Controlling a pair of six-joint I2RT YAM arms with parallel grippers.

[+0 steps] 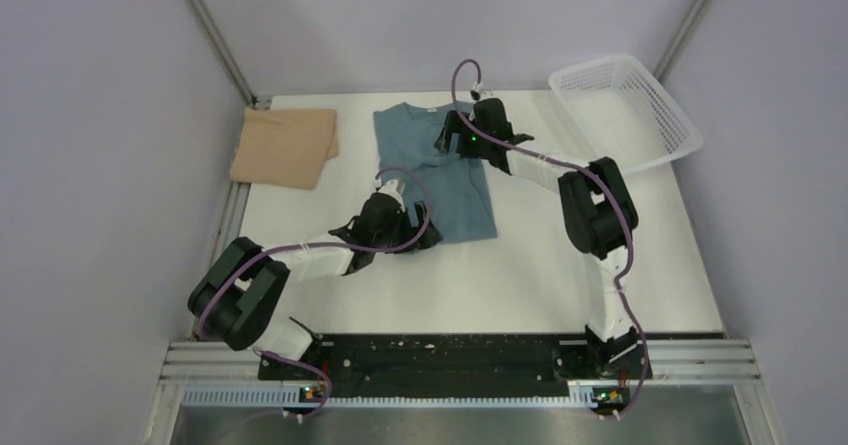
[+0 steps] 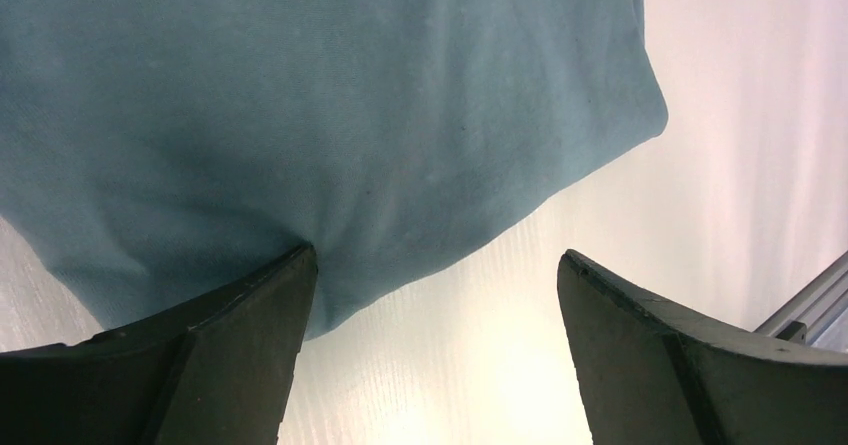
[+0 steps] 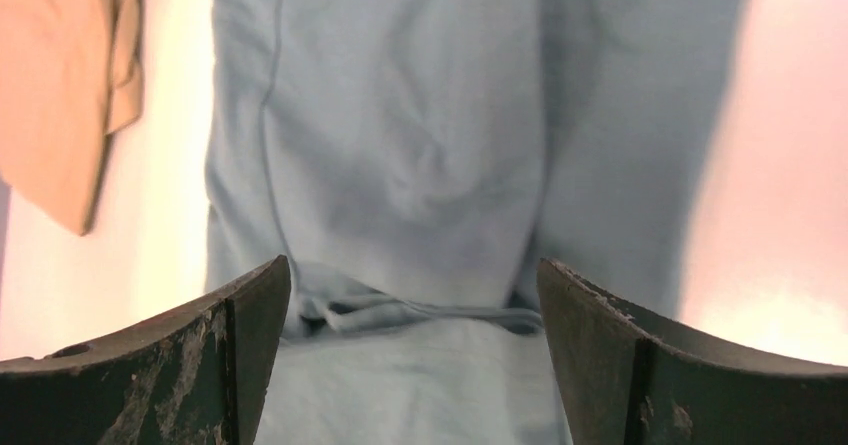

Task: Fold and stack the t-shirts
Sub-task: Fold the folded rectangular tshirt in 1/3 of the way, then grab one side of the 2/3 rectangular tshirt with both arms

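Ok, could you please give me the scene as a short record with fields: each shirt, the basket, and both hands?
teal shirt: lying flat in the middle of the table, sides seemingly folded in
tan shirt: folded, far left corner, apart from the teal one
basket: white mesh, far right corner
left hand: open, at the teal shirt's near edge
right hand: open, over the teal shirt's far part
task state: shirts not yet stacked

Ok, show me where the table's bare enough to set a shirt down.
Widest bare patch: the table between the teal shirt and the near edge. A narrow strip separates the tan shirt from the teal one. Crowded: left pincer and right pincer over the teal shirt.
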